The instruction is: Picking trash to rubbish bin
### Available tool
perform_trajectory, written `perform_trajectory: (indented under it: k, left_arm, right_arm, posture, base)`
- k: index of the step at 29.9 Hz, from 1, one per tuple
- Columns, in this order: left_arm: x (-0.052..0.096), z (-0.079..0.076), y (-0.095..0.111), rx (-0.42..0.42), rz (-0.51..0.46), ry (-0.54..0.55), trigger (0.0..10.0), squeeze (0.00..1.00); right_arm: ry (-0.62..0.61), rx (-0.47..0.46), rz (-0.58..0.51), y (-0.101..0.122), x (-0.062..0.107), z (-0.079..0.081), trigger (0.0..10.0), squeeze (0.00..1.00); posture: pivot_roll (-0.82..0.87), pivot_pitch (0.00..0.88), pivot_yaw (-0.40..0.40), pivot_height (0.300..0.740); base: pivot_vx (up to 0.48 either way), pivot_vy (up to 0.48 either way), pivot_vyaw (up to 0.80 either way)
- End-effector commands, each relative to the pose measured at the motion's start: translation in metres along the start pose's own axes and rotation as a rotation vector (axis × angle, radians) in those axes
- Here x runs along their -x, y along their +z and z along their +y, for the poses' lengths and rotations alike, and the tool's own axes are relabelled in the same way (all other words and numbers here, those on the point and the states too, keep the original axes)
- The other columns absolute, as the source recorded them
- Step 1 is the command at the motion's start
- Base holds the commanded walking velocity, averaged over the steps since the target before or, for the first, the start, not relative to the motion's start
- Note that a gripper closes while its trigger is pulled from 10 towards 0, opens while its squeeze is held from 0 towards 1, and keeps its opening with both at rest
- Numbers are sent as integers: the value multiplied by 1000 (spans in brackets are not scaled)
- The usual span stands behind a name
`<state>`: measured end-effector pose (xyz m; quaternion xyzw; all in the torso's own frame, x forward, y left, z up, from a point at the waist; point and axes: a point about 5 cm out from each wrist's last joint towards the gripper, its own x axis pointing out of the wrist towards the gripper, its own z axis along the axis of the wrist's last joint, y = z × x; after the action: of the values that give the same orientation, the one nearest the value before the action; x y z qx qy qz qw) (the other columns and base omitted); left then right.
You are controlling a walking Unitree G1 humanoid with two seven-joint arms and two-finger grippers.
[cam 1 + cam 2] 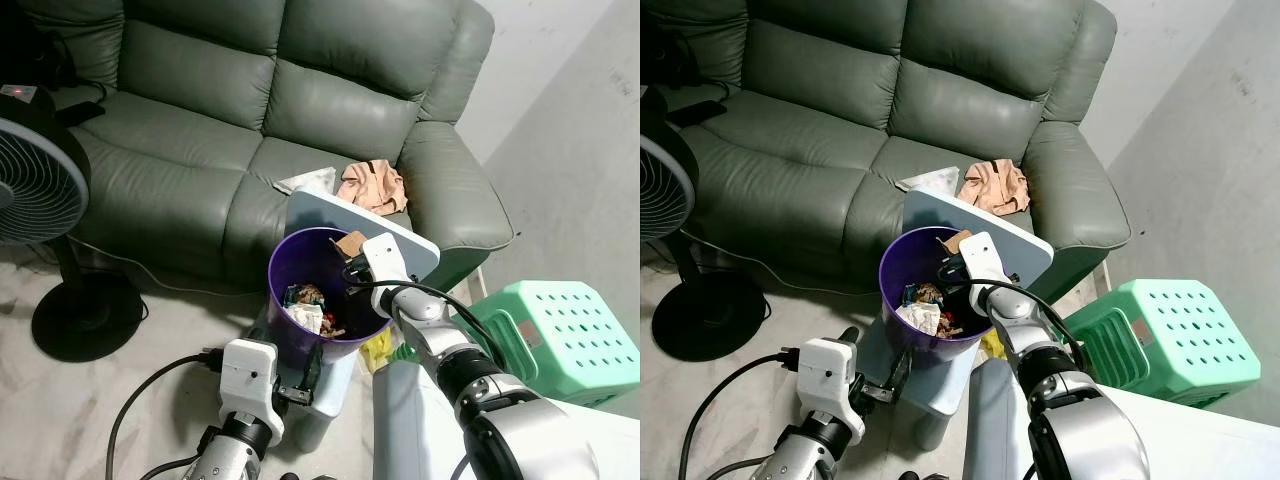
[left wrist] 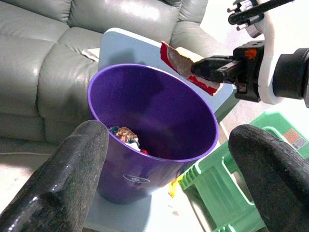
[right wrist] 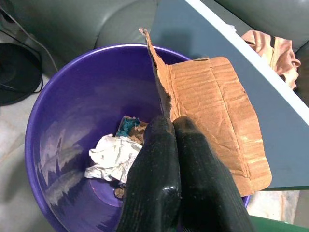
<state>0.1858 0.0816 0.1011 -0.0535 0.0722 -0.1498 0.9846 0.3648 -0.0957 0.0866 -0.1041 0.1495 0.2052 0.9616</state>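
Currently right gripper (image 3: 173, 126) clamped on cardboard scrap (image 3: 212, 111) over far rim of purple bin (image 1: 290, 262), left gripper (image 2: 169, 179) spread wide near bin's front.

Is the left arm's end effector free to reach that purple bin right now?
Probably yes: the left end effector is open, holds nothing, and sits beside the purple bin with nothing between them.

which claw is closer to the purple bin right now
Right. The right claw hangs over the bin's rim, shut on a piece of cardboard. The left claw sits open beside the bin, lower down.
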Motion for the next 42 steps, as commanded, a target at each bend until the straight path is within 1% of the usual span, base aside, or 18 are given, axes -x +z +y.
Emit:
perform_trajectory:
  k: [1,2,3,15,17,20,21,26,28,30,32,34,35,36,37,39,40,42]
  left_arm:
    - [1,-8,3,11,-6,-30,10000,0]
    - [1,-8,3,11,-6,-30,10000,0]
    - [1,-7,4,14,-6,-25,10000,0]
    - [0,-6,6,15,-14,-8,10000,0]
    - [-3,-5,9,12,-28,-5,10000,0]
    - [-6,-3,11,5,-38,-6,10000,0]
    - [-8,-2,13,4,-47,-6,10000,0]
    - [-12,-1,15,-3,-62,-10,10000,0]
    - [-20,2,22,-20,-90,-18,10000,0]
    - [-20,2,22,-20,-90,-18,10000,0]
    - [-24,5,24,-26,-101,-20,10000,0]
    - [-33,10,31,-28,-133,-20,10000,0]
    - [-37,13,35,-23,-147,-17,10000,0]
    - [-37,13,35,-23,-147,-17,10000,0]
    - [-42,16,40,-22,-168,-16,10000,0]
    - [-51,21,48,-20,-202,-15,10000,0]
    - [-60,27,56,-22,-231,-16,10000,0]
    - [-67,31,61,-22,-251,-15,10000,0]
  right_arm:
    - [-17,-18,18,-4,3,-10,10000,855]
    - [-17,-18,18,-4,3,-10,10000,855]
    - [-1,-47,13,-3,2,-9,10000,1000]
    - [20,-64,3,3,-1,-4,10000,1000]
    - [56,-87,-46,10,-1,-3,10000,1000]
    - [75,-95,-81,14,-1,-3,10000,1000]
    - [87,-121,-99,16,0,-4,10000,1000]
    - [112,-148,-134,19,1,-7,10000,1000]
    - [127,-173,-197,22,6,-15,10000,1000]
    - [127,-173,-197,22,6,-15,10000,1000]
    - [124,-184,-217,22,8,-19,10000,1000]
    - [106,-205,-280,24,14,-30,10000,1000]
    - [100,-214,-310,26,17,-34,10000,1000]
    - [100,-214,-310,26,17,-34,10000,1000]
    - [77,-223,-332,27,20,-40,10000,1000]
    - [56,-247,-376,30,25,-49,10000,1000]
    - [38,-254,-406,31,28,-54,10000,1000]
    - [14,-254,-431,32,32,-59,10000,1000]
  posture:
    - [184,157,-268,740]
    - [184,157,-268,740]
    - [188,158,-272,740]
    - [203,154,-285,740]
    - [203,142,-286,740]
    - [203,128,-284,740]
    - [202,123,-282,740]
    - [197,101,-275,740]
    - [191,76,-268,740]
    - [191,76,-268,740]
    - [189,62,-264,740]
    - [175,21,-251,740]
    - [175,21,-251,740]
    - [175,21,-251,740]
    - [167,0,-245,740]
    - [157,0,-237,740]
    - [142,0,-227,740]
    - [131,0,-220,740]
  base:
    - [0,0,0]
    - [0,0,0]
    - [0,0,0]
    - [0,0,0]
    - [0,0,0]
    - [0,0,0]
    - [0,0,0]
    - [0,0,0]
    - [0,0,0]
    - [0,0,0]
    - [0,0,0]
    - [0,0,0]
    - [0,0,0]
    - [0,0,0]
    - [0,0,0]
    - [0,0,0]
    - [0,0,0]
    - [0,0,0]
